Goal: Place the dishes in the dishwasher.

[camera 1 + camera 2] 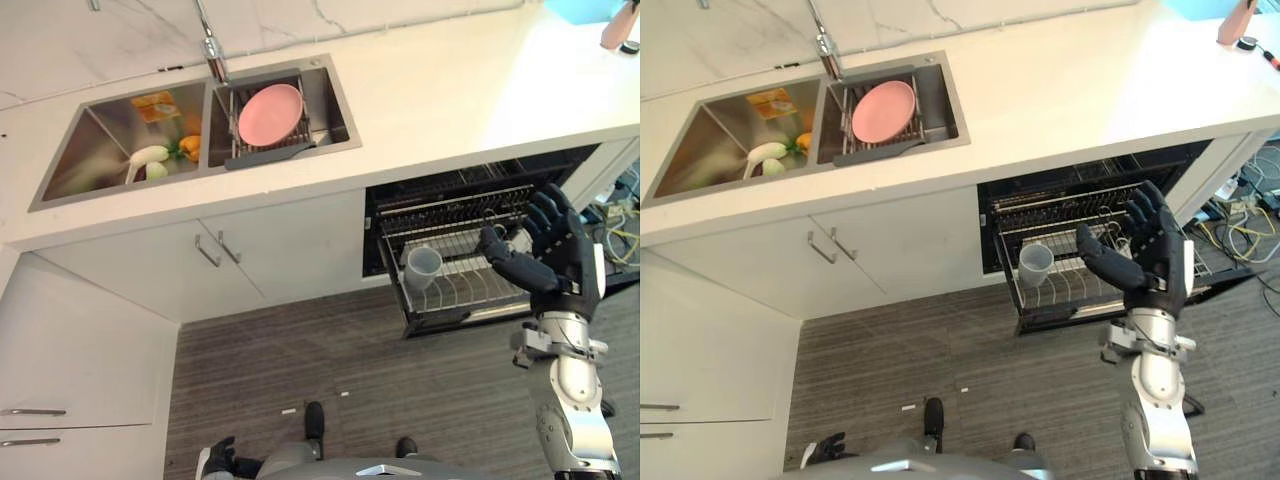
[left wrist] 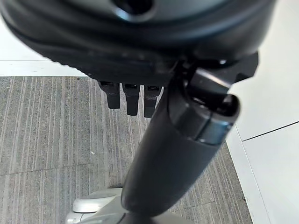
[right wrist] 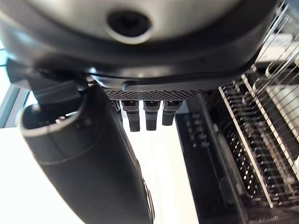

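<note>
While my right robot hand (image 1: 555, 250) hangs over the pulled-out dishwasher rack (image 1: 450, 285), its fingers are spread apart and it grips nothing. My left robot hand (image 2: 140, 100) is down low by the floor (image 2: 42, 121), fingers straight and relaxed, holding nothing either.

A whitish cup (image 1: 421, 268) already sits in the rack, toward the sink side of it. The pink plate (image 1: 270, 113) is what I'd go for next, I think: it leans on a wire drainer in the right basin of the sink (image 1: 120, 165), well apart from the rack.

What worries me: the plate looks smooth and tilted, so a poor pinch on its rim could let it slide off the drainer and clatter into the basin. The faucet (image 1: 210, 45) stands just beside the plate, and a careless reach could knock it. Carrying the plate across to the rack, I could also clip the surface edge, or bump the cup when I set it down.

The white surface (image 1: 450, 90) runs from the sink over the rack; white cabinet doors (image 1: 230, 260) sit below the sink, and vegetables (image 1: 160, 158) lie in the left basin.
</note>
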